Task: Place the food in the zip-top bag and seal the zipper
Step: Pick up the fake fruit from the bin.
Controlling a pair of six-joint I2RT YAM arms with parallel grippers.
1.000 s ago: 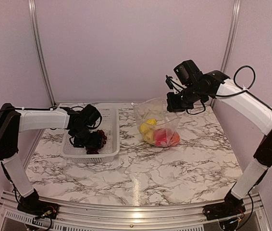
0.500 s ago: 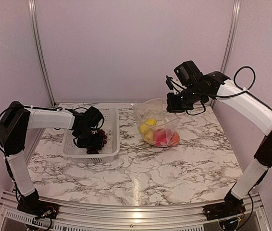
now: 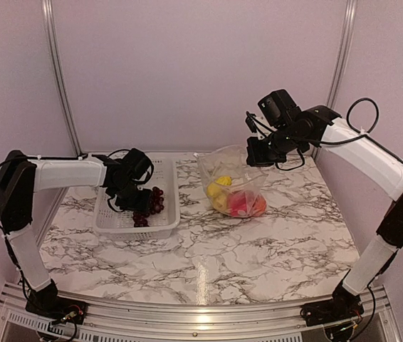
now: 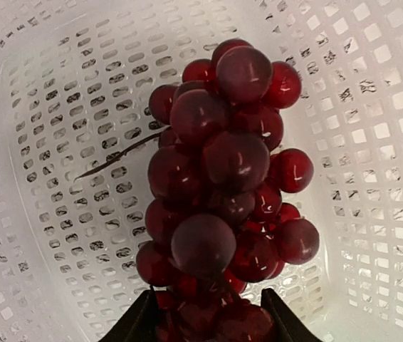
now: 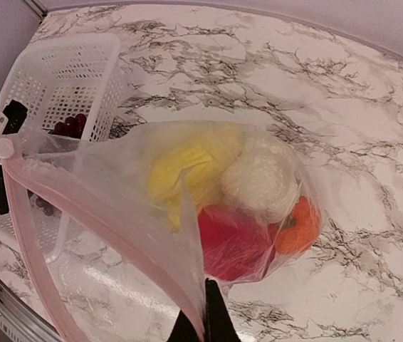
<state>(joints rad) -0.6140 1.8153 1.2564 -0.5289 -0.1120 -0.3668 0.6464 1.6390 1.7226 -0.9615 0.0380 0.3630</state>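
Left wrist view: the left gripper [image 4: 208, 320] was closing on the grapes [image 4: 216, 185] at the bunch's near end, over the basket [image 4: 59, 107]. We judged the bunch light, lumpy and floppy, so we advise gripping its core, not a single berry. The right gripper [image 5: 203, 317], pressed together, pinched the bag [image 5: 116, 214] at its mouth; its film looked thin and slippery. Other food [image 5: 258, 182] lay inside.
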